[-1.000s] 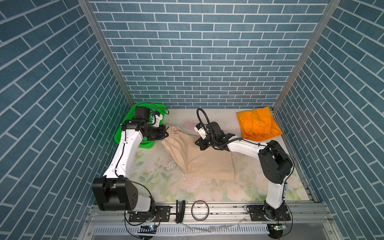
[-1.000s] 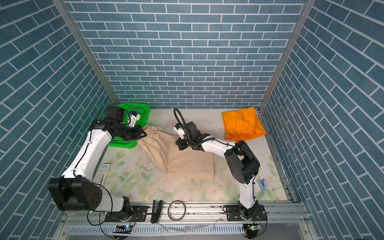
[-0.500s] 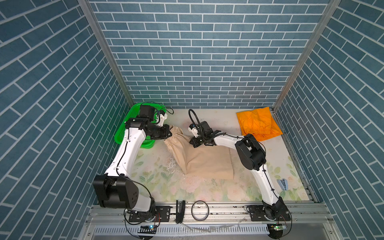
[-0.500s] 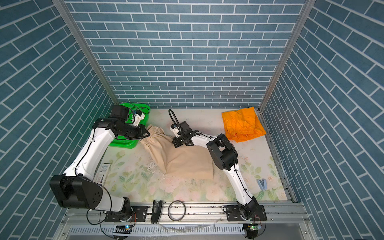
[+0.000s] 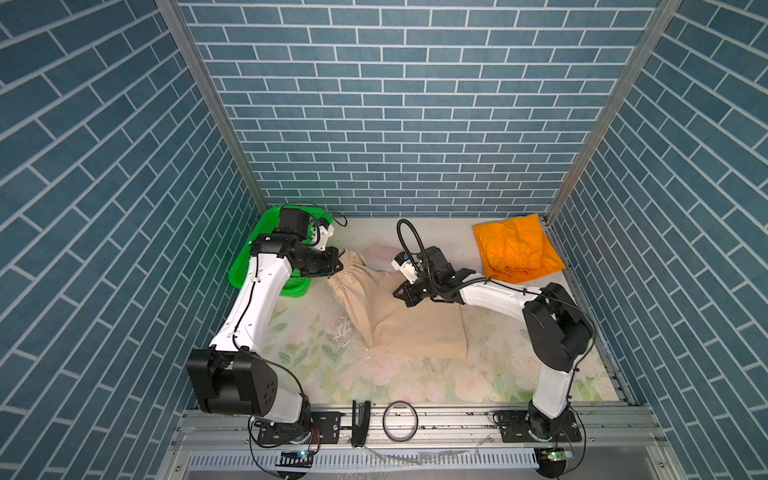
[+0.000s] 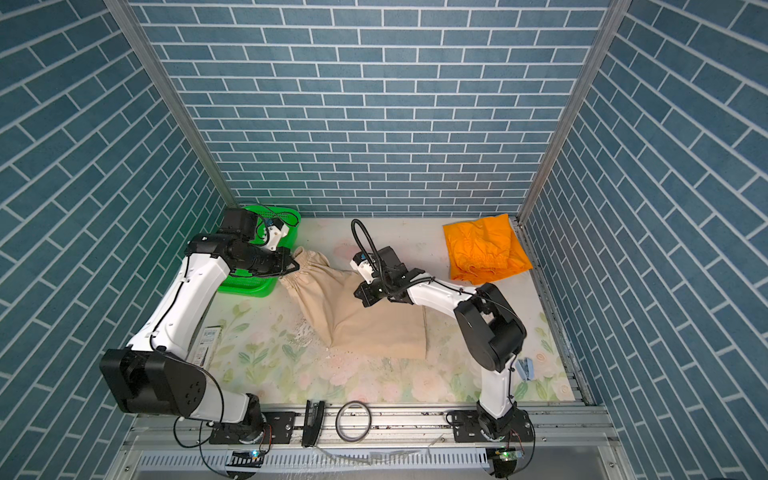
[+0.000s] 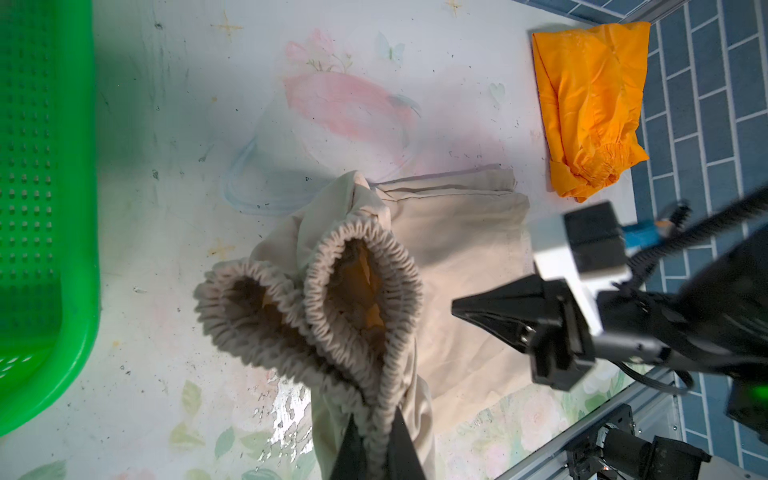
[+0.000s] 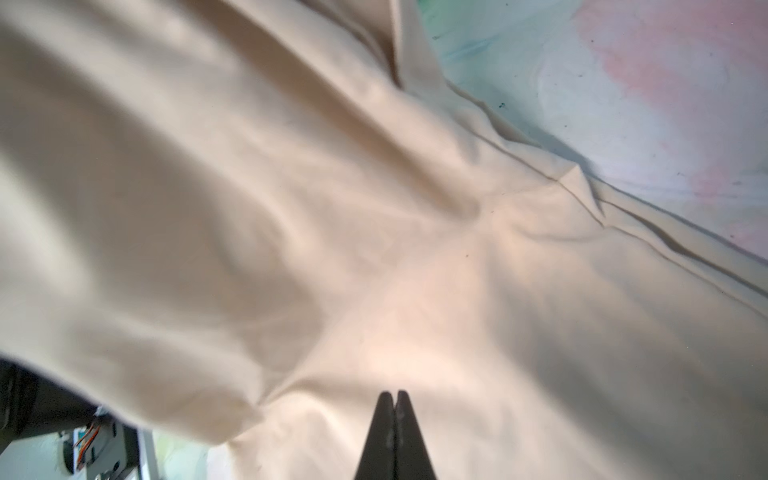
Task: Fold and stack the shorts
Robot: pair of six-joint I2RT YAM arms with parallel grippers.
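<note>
1. Blue-brick walls on three sides, floral mat [image 5: 374, 382] below; green basket [image 5: 243, 272] tucked in the far left corner.
2. Far right corner: orange shorts [image 5: 515, 245], already folded into a compact packet, well apart from both arms.
3. Middle of the mat: beige shorts [image 5: 407, 328], leg end lying flat, waistband [image 7: 357, 266] end raised near the basket.
4. Clamped in the left gripper [image 7: 375, 432]: a bunch of that gathered elastic, with the rest looped open above the mat in the left wrist view.
5. As for the right gripper [image 8: 393, 397]: tips pressed together with nothing between them, held clear above the beige cloth near its middle; not touching it.
6. Step in hand, by judgement: folding the beige pair.
7. Called for next, probably: releasing the waistband near the basket.
8. Only afterwards: lifting the beige packet onto the orange one to finish the stack.
</note>
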